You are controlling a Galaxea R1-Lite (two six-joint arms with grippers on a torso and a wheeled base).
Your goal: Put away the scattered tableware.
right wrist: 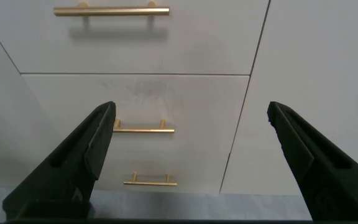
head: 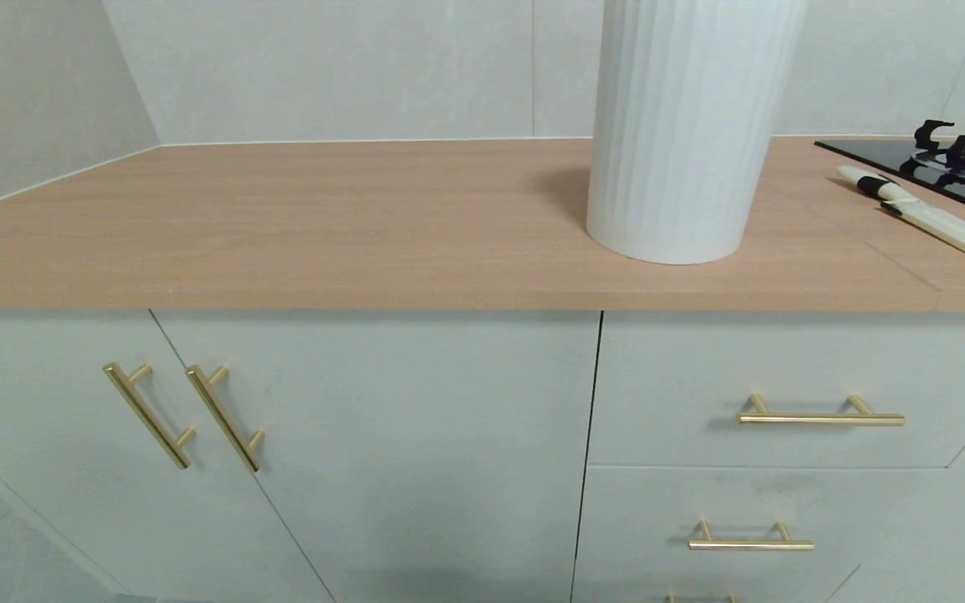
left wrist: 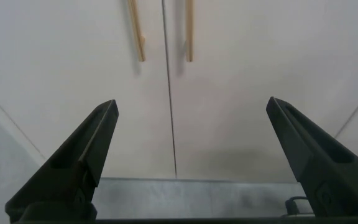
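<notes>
A tall white ribbed holder (head: pixel 683 126) stands on the bench (head: pixel 323 226), its inside hidden; a knife (head: pixel 935 219) lies nearby. The left tool (left wrist: pixel 191 104) and right tool (right wrist: pixel 191 107) gape wide.

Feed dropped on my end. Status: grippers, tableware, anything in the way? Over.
Left gripper open, empty, before closed cabinet doors. Right gripper open, empty, before closed drawers. White knife on countertop, between ribbed white container and cooktop. Nothing blocking it.

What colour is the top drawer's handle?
Gold. The handle shows best in the head view.
</notes>
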